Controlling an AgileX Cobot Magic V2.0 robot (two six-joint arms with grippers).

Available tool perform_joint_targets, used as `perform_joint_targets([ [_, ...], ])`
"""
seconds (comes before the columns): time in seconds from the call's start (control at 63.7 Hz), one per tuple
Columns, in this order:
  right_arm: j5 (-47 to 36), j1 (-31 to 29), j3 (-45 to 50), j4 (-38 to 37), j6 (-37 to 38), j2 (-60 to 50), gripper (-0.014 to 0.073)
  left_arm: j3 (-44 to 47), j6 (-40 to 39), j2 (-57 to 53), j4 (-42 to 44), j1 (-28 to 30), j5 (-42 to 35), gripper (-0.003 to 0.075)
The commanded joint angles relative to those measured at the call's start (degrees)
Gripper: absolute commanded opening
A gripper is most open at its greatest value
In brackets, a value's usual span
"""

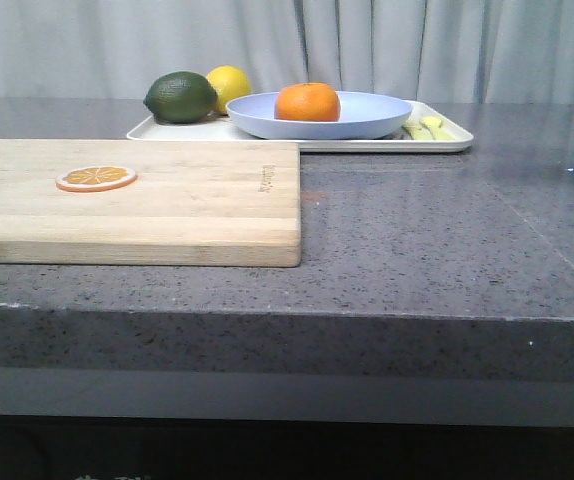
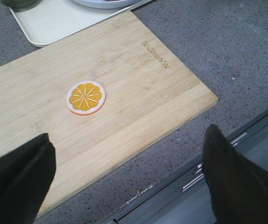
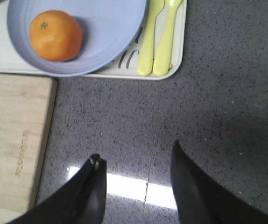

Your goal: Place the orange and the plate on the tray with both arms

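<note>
The orange [image 1: 308, 102] lies in the lavender-blue plate [image 1: 377, 112], which rests on the cream-white tray [image 1: 447, 141] at the back of the table. The right wrist view shows the orange [image 3: 55, 36] in the plate [image 3: 106, 32] on the tray [image 3: 177, 60]. My right gripper [image 3: 136, 158] is open and empty above bare grey table, short of the tray. My left gripper [image 2: 127, 137] is open and empty above the near edge of the wooden cutting board [image 2: 124, 93]. Neither arm shows in the front view.
An orange slice [image 1: 96, 178] lies on the cutting board [image 1: 197, 210] at front left. A dark green avocado [image 1: 180, 97] and a yellow lemon [image 1: 229, 85] sit on the tray's left end. Yellow-green cutlery [image 3: 159, 37] lies on its right end.
</note>
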Motion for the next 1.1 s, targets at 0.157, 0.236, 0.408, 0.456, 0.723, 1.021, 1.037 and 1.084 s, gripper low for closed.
perform_joint_targets([
  [0.157, -9.78, -0.22, 15.5, 0.3, -9.95, -19.61, 0.0353, -1.37, -0.6, -0.08, 0.0, 0.14, -4.26, 0.0621],
  [0.236, -12.34, -0.22, 21.86, 0.3, -13.55, -24.89, 0.0353, -1.37, -0.6, -0.08, 0.0, 0.14, -4.26, 0.0621],
  [0.408, -17.51, -0.22, 34.59, -0.56, -19.39, -36.05, 0.0353, -1.37, -0.6, -0.08, 0.0, 0.14, -4.26, 0.0621],
  [0.456, -18.57, -0.22, 37.75, -2.28, -19.76, -39.33, 0.0353, -1.37, -0.6, -0.08, 0.0, 0.14, -4.26, 0.0621],
  [0.723, -23.84, -0.22, 56.05, -8.77, -19.71, -58.84, 0.0353, -1.37, -0.6, -0.08, 0.0, 0.14, -4.15, 0.0621],
  [1.021, -21.12, -0.22, 64.04, -8.7, -19.71, -66.27, 0.0297, -1.37, -0.6, -0.08, 0.0, 0.14, -4.15, 0.061],
  [1.037, -21.12, -0.22, 64.06, -8.64, -19.71, -66.27, 0.0281, -1.37, -0.6, -0.08, 0.0, 0.14, -4.15, 0.0603],
  [1.084, -21.12, -0.22, 64.06, -8.3, -19.71, -66.27, 0.0224, -1.37, -0.6, -0.08, 0.0, 0.14, -4.15, 0.0575],
])
